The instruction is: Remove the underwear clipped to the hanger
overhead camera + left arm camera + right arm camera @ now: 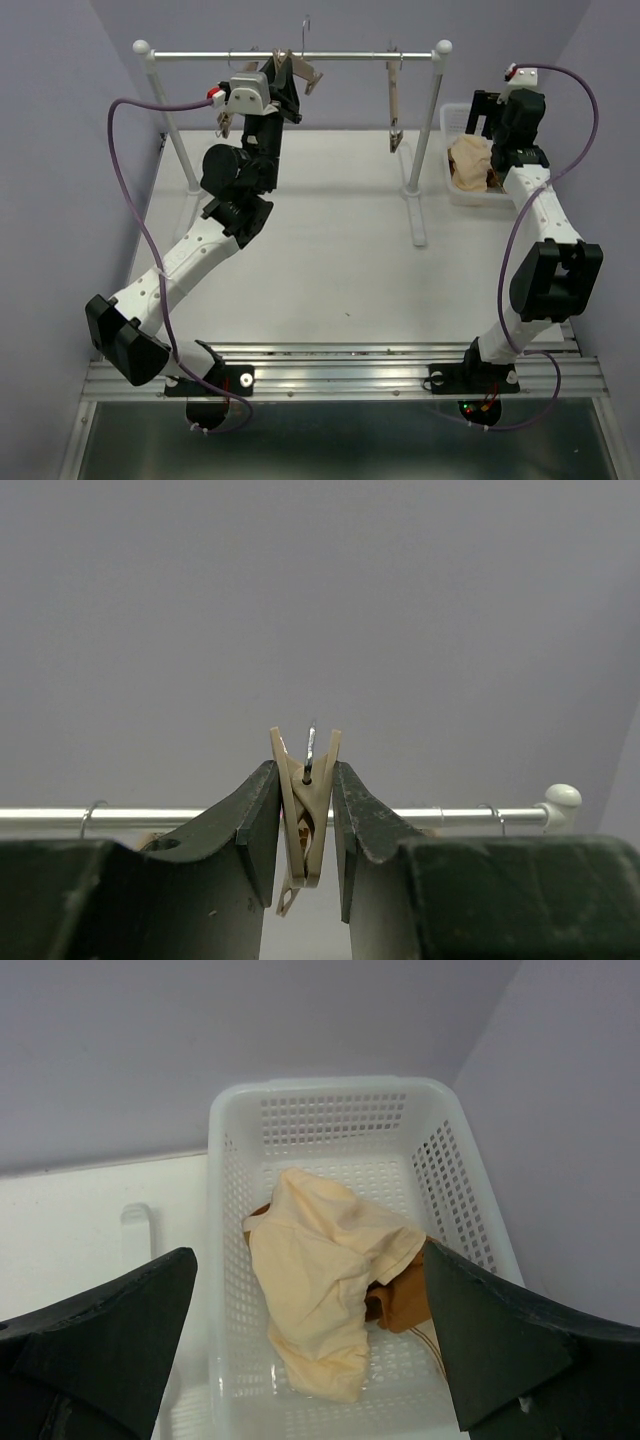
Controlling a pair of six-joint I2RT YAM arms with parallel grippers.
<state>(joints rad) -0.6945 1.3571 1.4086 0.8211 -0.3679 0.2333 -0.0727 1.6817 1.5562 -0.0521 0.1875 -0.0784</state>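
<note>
Two briefs lay in the white basket [330, 1120]. The right wrist view showed them plainly: the cream brief [320, 1280] was crumpled on top across the middle of the frame, and the rust-orange brief [405, 1305] peeked out beneath it at centre right. The top view gave only a pale heap with a dark edge in the basket at the right of the frame.

The right gripper [308, 1260] hung over that basket. Its jaws were spread as wide as they go and held nothing, with a dark finger at each lower corner of its own view.

The left gripper [305, 780] was raised to the rail [350, 56] at the upper left of the top view, beside a tilted beige hanger [297, 68], but that view hid what the fingers met. The left wrist view settled it: the jaws were partly closed, pinching a beige clip [305, 830] from both sides, a wire loop showing at the clip's top and the rail running behind it.

The top view showed a second hanger [396, 105], which hung edge-on farther right on the rail above the table [320, 250].
</note>
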